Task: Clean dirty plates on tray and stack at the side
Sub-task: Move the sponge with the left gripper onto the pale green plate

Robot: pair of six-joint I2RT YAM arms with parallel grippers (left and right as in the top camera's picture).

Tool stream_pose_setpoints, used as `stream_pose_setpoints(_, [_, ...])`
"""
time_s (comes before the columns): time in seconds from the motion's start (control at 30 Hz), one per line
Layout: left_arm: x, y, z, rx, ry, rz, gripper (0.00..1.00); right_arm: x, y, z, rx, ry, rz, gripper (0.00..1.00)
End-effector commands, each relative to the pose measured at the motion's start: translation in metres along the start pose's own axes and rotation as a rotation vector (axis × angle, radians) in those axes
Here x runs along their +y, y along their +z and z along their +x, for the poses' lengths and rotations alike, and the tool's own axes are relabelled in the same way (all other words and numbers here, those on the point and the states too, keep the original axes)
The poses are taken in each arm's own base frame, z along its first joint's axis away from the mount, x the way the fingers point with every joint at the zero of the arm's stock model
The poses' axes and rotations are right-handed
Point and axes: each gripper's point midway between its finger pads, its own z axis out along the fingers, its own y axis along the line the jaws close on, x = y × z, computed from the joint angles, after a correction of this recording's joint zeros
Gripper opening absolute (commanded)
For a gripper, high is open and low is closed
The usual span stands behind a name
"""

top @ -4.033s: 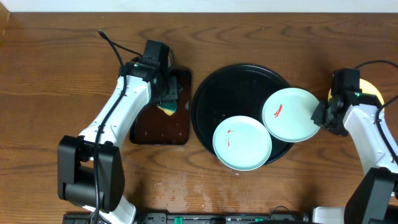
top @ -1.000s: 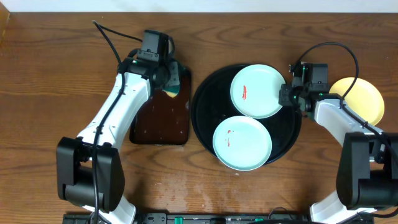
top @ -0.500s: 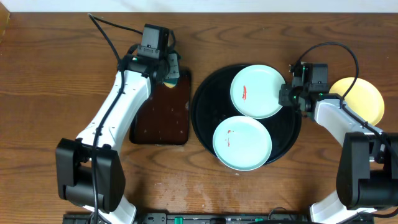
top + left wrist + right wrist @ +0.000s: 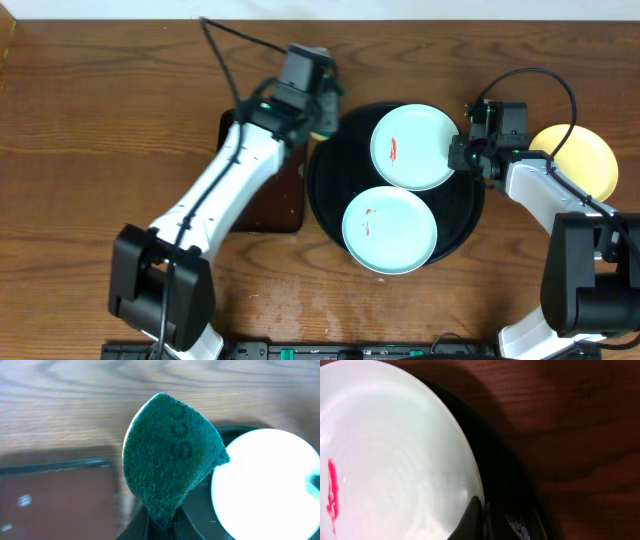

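Status: roughly a third done, by my read. The yellow plate [image 4: 588, 162] sits on the bare bench [image 4: 80, 150] right of the tray [image 4: 328, 195], partly under the right arm. No smear shows on it, so it looks like the start of the stack. Two mint plates are on the tray, each with a red smear: upper plate [image 4: 405, 150] on the far side, lower plate [image 4: 390, 230] on the near side, rims about touching. Neither looks wiped yet.

Left: left fingers [image 4: 322, 103] are clamped narrow on a sponge [image 4: 167, 455], pinched at its lower edge with the green scrub face toward the wrist cam. The arm reaches diagonally from its base at near-left, across the brown tray [image 4: 285, 208], with the wrist over the black tray's far-left rim. The sponge is beside the upper plate, not on it. Wrist view is blurred.

Right: right fingers [image 4: 470, 520] are closed on the upper plate's right rim, holding it. The forearm comes in from the right, wrist turned toward the tray. Can't tell whether that plate is lifted or lying flat.

Left to do: scrub both smears, then move both mint plates onto the yellow one.
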Motion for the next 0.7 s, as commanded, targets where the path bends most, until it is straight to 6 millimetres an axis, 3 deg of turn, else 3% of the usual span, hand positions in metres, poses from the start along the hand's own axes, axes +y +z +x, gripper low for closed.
stream_pose_setpoints(0.0, [-0.015, 0.001, -0.010, -0.032, 0.009, 0.016, 0.07, 0.002, 0.003, 0.000, 0.007, -0.031, 0.007, 0.01])
stream_pose_setpoints(0.13, [-0.023, 0.001, -0.009, -0.035, 0.020, 0.029, 0.07, 0.001, 0.003, 0.001, 0.010, -0.031, 0.008, 0.02])
stream_pose_setpoints(0.23, [-0.026, 0.001, -0.007, -0.033, 0.016, 0.033, 0.07, 0.001, 0.003, 0.001, 0.010, -0.031, 0.008, 0.07])
stream_pose_setpoints(0.33, [-0.031, 0.001, -0.006, -0.031, 0.014, 0.039, 0.07, 0.001, 0.003, 0.001, 0.010, -0.028, 0.008, 0.30])
stream_pose_setpoints(0.47, [-0.037, 0.001, -0.008, -0.045, 0.019, 0.051, 0.07, 0.001, 0.003, -0.001, 0.000, -0.028, 0.008, 0.38])
stream_pose_setpoints(0.67, [-0.048, 0.009, -0.011, -0.072, 0.020, 0.075, 0.07, 0.002, 0.003, -0.007, -0.024, -0.031, 0.006, 0.42])
